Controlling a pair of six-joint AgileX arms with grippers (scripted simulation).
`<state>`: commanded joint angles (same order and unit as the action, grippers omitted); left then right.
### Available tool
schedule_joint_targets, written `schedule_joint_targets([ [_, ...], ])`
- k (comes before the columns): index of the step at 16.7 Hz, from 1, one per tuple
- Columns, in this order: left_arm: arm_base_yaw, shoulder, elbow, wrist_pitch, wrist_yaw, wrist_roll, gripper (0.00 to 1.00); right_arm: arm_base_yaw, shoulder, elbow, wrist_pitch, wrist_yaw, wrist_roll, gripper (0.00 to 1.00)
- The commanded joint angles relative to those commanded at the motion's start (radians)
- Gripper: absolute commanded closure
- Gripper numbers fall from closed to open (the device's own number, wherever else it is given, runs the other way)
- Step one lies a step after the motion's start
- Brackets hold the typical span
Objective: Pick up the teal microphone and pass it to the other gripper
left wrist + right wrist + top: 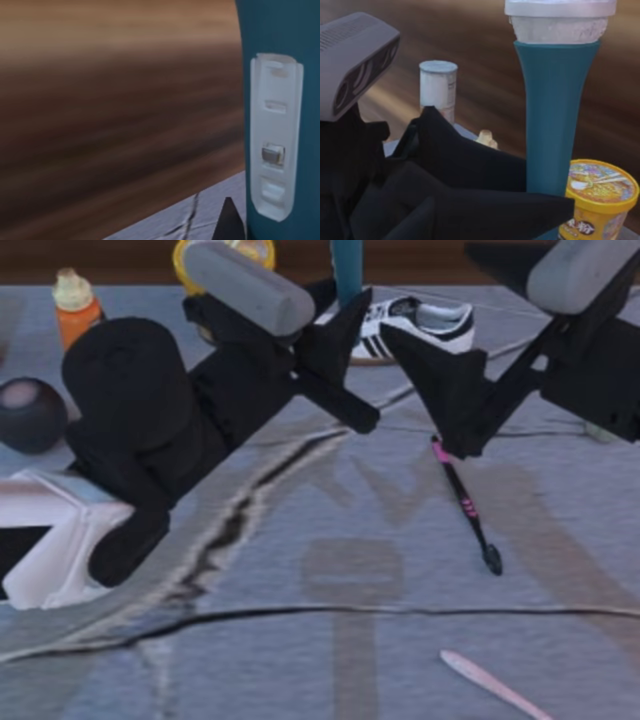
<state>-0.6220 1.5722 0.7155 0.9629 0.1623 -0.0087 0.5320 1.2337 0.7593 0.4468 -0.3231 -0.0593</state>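
Observation:
The teal microphone (347,270) stands upright above the back of the table, its whitish-grey head (560,22) on top. My left gripper (345,335) is shut on the lower part of its handle (555,110). In the left wrist view the teal handle (280,50) with its white switch strip (275,145) fills the side, and one dark fingertip (227,222) shows beside it. My right gripper (430,390) hangs open just right of the microphone and does not touch it. One of its dark fingers (540,207) reaches toward the handle's base.
A black-and-pink toothbrush (467,505) lies under the right gripper. A white sneaker (420,325), a yellow noodle cup (600,195), a white can (437,85) and an orange bottle (75,305) stand at the back. A dark ball (30,415) sits far left, a pink stick (495,685) near the front.

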Motion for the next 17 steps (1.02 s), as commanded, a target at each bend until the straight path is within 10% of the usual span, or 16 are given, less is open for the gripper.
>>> schedule_joint_targets([
  [14,0.0,0.0,0.0,0.0,0.0,0.0,1.0,0.09,0.378,0.302,0.075,0.093,0.003,0.0],
  [17,0.0,0.0,0.0,0.0,0.0,0.0,1.0,0.09,0.378,0.302,0.075,0.093,0.003,0.23],
])
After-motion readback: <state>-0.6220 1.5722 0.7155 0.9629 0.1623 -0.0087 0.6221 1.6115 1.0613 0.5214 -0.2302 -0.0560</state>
